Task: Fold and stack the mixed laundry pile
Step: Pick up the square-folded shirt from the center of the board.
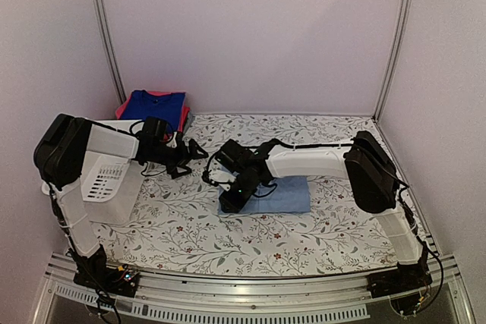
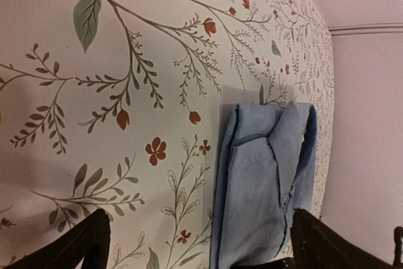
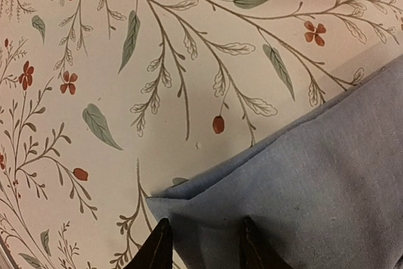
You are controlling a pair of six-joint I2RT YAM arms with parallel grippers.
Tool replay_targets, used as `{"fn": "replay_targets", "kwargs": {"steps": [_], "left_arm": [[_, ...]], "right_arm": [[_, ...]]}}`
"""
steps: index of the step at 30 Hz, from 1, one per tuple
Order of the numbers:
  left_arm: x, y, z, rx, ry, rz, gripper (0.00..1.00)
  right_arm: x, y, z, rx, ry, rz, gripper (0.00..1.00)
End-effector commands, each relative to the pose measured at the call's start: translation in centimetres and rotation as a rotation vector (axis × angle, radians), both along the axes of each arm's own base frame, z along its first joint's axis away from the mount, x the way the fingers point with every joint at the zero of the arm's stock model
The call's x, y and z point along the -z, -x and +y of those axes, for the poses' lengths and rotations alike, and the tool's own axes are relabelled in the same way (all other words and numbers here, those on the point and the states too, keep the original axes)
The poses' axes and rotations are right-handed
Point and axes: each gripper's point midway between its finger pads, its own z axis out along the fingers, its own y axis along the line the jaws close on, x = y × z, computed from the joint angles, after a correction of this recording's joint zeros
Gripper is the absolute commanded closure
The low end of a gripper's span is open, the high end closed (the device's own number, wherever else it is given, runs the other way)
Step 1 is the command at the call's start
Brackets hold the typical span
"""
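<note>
At the far left of the counter [image 1: 319,240], a blue garment [image 1: 158,102] lies on a pink-red garment [image 1: 121,110], beyond the white basket [image 1: 106,180]. The left pincer [image 1: 194,161] hangs released, fingers wide apart. The right pincer [image 3: 204,247] sits over the left corner of the folded pale-blue shirt [image 1: 285,195]; whether it is grasping cannot be told.

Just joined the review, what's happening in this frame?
The right gripper sits at a corner of the folded pale-blue cloth shirt, jaws parted. The left gripper hovers beside it, jaws wide open and empty. A royal-blue garment lies stacked on a pink-red one at back left, behind the white slotted plastic basket.
</note>
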Motion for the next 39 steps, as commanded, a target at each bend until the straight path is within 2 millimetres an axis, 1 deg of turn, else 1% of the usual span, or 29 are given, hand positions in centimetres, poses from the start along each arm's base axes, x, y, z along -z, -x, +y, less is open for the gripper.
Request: {"fn": "replay_targets", "kwargs": {"steps": [1,3,5,7,9,11,12,15,20,22,23,26,28,31,32,33,34,36,37,38,39], "left_arm": [[-0.4,0.3,0.5,0.002,-0.016,-0.022,0.0],[-0.2,0.6,0.5,0.005,-0.018,-0.017,0.0],[-0.1,0.7,0.6,0.004,-0.015,-0.014,0.0],[-0.1,0.8,0.6,0.004,-0.015,-0.014,0.0],[0.0,0.8,0.5,0.006,-0.015,-0.014,0.0],[0.0,0.7,0.5,0.005,-0.014,-0.013,0.0],[0.1,0.7,0.5,0.005,-0.012,-0.011,0.0],[0.0,0.6,0.4,0.005,-0.005,-0.012,0.0],[-0.1,0.5,0.3,0.006,-0.004,-0.016,0.0],[0.0,0.5,0.3,0.008,-0.004,-0.014,0.0],[0.1,0.6,0.3,0.009,-0.004,-0.011,0.0],[0.2,0.5,0.3,0.009,-0.002,-0.005,0.0],[0.4,0.4,0.2,0.013,0.0,-0.002,0.0],[0.5,0.3,0.1,0.014,0.004,0.003,0.0],[0.6,0.3,0.0,0.016,0.006,0.006,0.0],[0.7,0.4,-0.1,0.018,0.009,0.011,0.0],[0.8,0.4,-0.1,0.019,0.011,0.014,0.0],[0.9,0.5,-0.1,0.02,0.013,0.016,0.0],[0.8,0.6,-0.2,0.022,0.017,0.018,0.0],[1.0,0.7,-0.2,0.022,0.018,0.022,0.0],[0.9,0.8,-0.2,0.023,0.025,0.02,0.0]], "right_arm": [[3.5,1.1,-1.0,-0.026,0.125,-0.028,0.63],[3.4,0.5,-1.5,-0.007,0.154,-0.071,0.62],[2.1,0.2,-1.3,0.0,0.133,-0.089,0.62],[0.4,-0.3,-1.0,0.009,0.117,-0.132,0.62],[-1.4,-0.1,-0.3,-0.01,0.077,-0.151,0.62],[-2.1,0.4,0.2,-0.03,0.055,-0.163,0.62],[-2.1,0.6,0.4,-0.038,0.051,-0.165,0.62],[-1.6,1.1,0.9,-0.051,0.052,-0.172,0.62],[-2.0,1.2,1.6,-0.061,0.028,-0.184,0.62],[-1.7,1.3,1.5,-0.064,0.03,-0.18,0.62],[-1.2,1.8,1.6,-0.08,0.025,-0.151,0.62],[0.8,2.5,1.2,-0.092,0.052,-0.112,0.62],[1.9,2.6,0.7,-0.091,0.075,-0.105,0.61],[2.9,2.3,0.0,-0.083,0.113,-0.118,0.62],[3.4,2.4,-0.2,-0.085,0.126,-0.114,0.64],[3.7,2.0,-0.6,-0.074,0.149,-0.135,0.7],[3.8,1.8,-1.0,-0.068,0.163,-0.146,0.79],[3.5,1.3,-1.3,-0.056,0.176,-0.18,0.95],[3.1,0.9,-1.4,-0.048,0.174,-0.199,0.99],[2.5,0.6,-1.2,-0.042,0.165,-0.213,1.0],[1.4,0.3,-0.9,-0.034,0.14,-0.229,1.0]]}}
